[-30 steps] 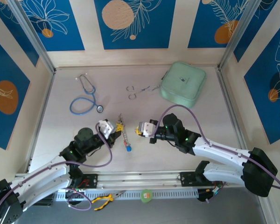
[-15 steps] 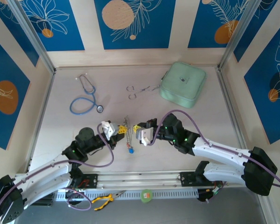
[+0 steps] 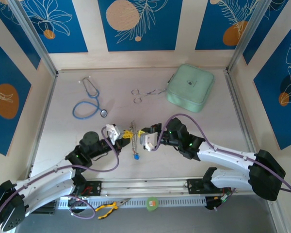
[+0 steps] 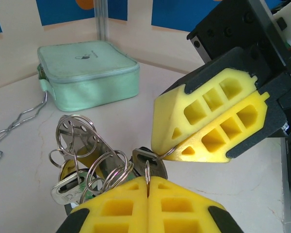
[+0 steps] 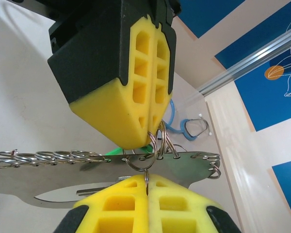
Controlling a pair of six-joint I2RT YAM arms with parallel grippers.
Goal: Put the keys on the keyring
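Low in the centre of the overhead view, the left gripper and right gripper meet tip to tip, each clenched on a small split ring. The keys and flat steel keyring hang between and just below the tips.

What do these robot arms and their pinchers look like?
The left arm and right arm are white-shelled with black joints, small green lights and a looping purple cable. The left gripper and right gripper have black bodies and yellow fingers with square cut-outs.
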